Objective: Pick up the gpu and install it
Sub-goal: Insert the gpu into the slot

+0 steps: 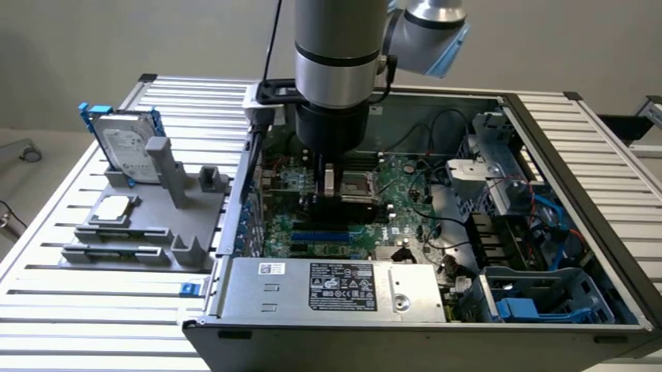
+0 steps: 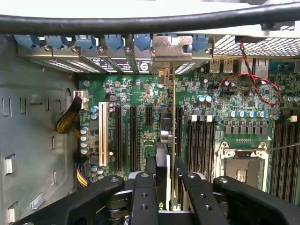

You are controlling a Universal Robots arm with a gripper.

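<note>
The gpu (image 2: 169, 125) is being gripped edge-on between the tool's (image 2: 165, 165) closed fingers, its bracket at the case's rear slots, above the motherboard (image 2: 136, 93).

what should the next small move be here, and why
Probably ease it straight down: the tool grips the gpu upright over the slots of the motherboard, with its silver bracket at the case's rear openings. Full seating can't be told.
</note>
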